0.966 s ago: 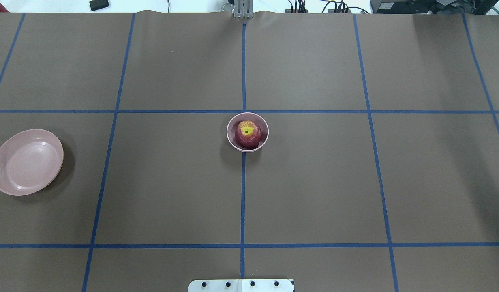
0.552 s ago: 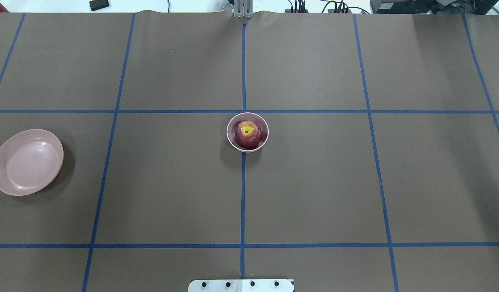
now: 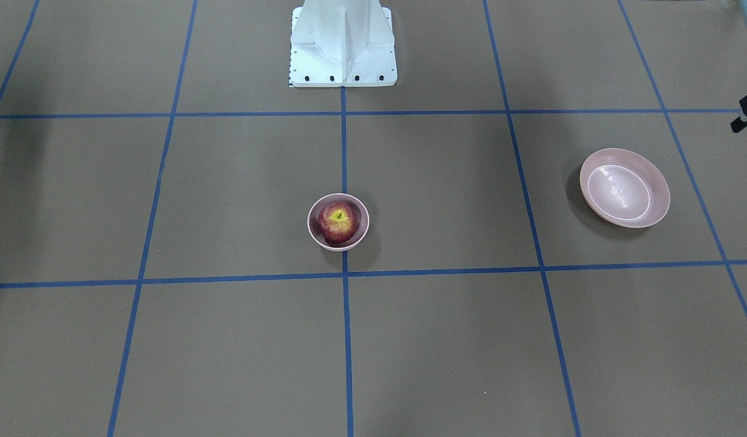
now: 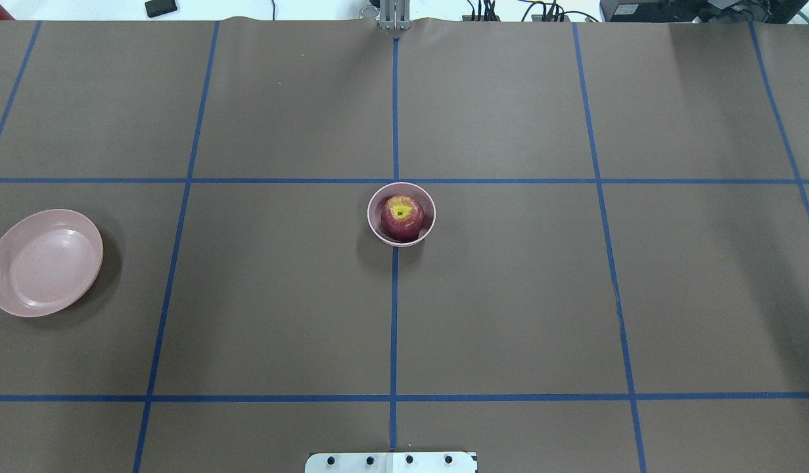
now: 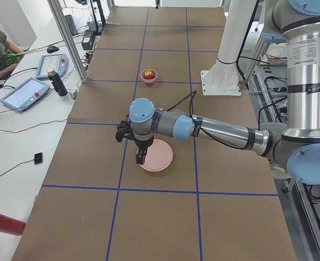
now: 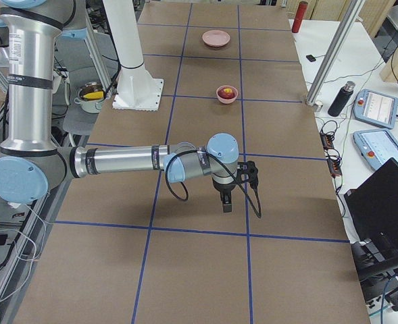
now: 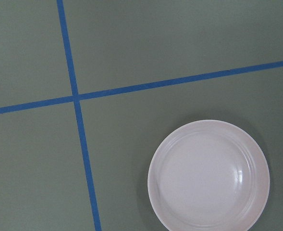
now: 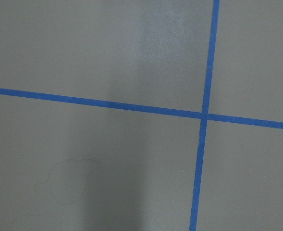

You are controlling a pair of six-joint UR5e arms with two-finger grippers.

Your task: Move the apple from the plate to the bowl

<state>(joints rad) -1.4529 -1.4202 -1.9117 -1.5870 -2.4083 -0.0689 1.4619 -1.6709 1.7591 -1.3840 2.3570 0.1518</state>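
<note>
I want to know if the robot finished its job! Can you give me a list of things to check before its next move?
1. Apple inside the bowl: ok.
2. Plate empty: ok.
3. Bowl standing upright on the table: ok.
4. Left arm clear of the bowl: ok, it hangs by the plate.
5. Right arm clear of the bowl: ok, it is far from it.
6. Jaws open or shut: cannot tell, for both arms.
</note>
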